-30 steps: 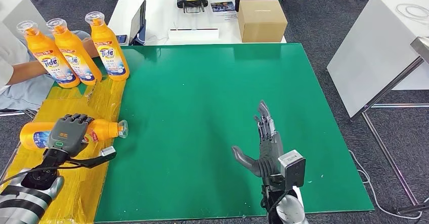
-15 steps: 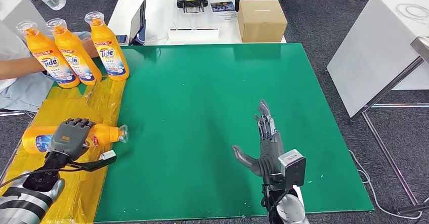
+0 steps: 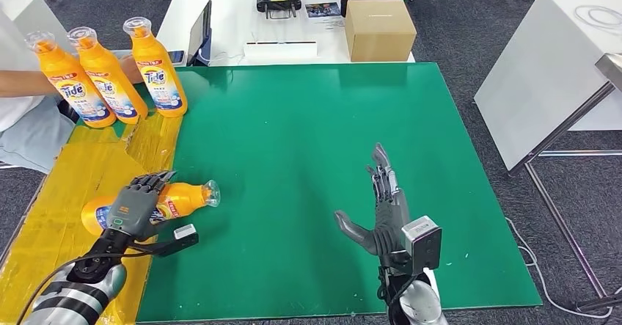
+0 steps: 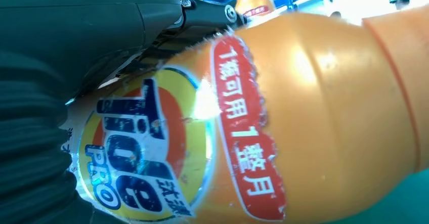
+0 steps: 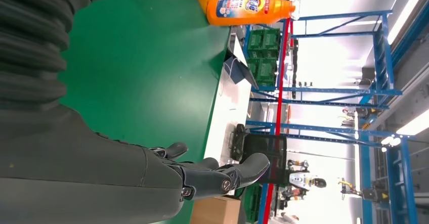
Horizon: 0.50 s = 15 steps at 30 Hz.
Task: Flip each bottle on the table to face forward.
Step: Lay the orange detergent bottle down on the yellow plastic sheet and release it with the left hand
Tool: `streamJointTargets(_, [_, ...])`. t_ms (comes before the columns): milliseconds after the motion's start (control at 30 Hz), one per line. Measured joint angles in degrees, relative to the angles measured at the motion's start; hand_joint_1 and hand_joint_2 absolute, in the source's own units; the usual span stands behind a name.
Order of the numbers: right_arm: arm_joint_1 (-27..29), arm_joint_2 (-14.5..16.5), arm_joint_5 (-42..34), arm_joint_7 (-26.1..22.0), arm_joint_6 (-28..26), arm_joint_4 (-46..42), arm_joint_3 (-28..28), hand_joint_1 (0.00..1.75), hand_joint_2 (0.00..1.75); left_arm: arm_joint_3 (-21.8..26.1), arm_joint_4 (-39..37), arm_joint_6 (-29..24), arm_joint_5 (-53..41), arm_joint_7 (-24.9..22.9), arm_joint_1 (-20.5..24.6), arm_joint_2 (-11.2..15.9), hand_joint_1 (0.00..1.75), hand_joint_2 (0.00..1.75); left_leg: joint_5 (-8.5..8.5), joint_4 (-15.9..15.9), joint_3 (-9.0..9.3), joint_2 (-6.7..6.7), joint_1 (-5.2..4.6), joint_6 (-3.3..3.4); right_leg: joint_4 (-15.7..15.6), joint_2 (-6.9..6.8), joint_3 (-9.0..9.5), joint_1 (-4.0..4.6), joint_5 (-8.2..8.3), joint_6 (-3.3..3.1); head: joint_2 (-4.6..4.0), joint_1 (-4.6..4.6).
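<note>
Right hand [image 3: 381, 211] near the table's front edge, over the green mat [image 3: 315, 156]: palm flat, fingers straight and spread, thumb out to the side, holding nothing. The right wrist view confirms this, with fingers [image 5: 222, 176] extended over bare mat.

Left hand [image 3: 136, 206] at the front left, open, fingers extended, over the body of a lying orange Tide bottle [image 3: 172, 200]. The bottle is on its side across the seam between the yellow taped strip [image 3: 66, 185] and the green mat, clear cap pointing right onto the green. In the left wrist view the bottle's label [image 4: 146, 153] faces the camera, dark fingers [image 4: 202, 16] stretched out straight on the far side.

Far left corner: three more Tide bottles [image 3: 110, 75] upright in a row, labels forward. A person's forearm [image 3: 26, 83] reaches in just behind them.

Beyond the mat, a white table [image 3: 220, 17] carrying a cardboard box [image 3: 379, 30] and a black controller [image 3: 279, 2].
</note>
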<state>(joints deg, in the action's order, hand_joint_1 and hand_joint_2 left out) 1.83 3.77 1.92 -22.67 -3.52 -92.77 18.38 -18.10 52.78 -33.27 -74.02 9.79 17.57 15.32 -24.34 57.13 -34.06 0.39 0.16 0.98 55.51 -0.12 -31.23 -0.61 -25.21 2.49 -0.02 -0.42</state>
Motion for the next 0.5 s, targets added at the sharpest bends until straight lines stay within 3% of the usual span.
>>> streamJointTargets(500, [-0.25,-0.34,-0.04,0.00,-0.25,0.10,0.01,0.00,1.75,-0.26,-0.06,-1.53,0.83,0.74,-0.68,-2.77,0.00,1.75,0.00,0.00,0.00,-0.01,0.00,0.00,0.00,0.00,0.02,0.00,0.00,0.00,0.00,0.01])
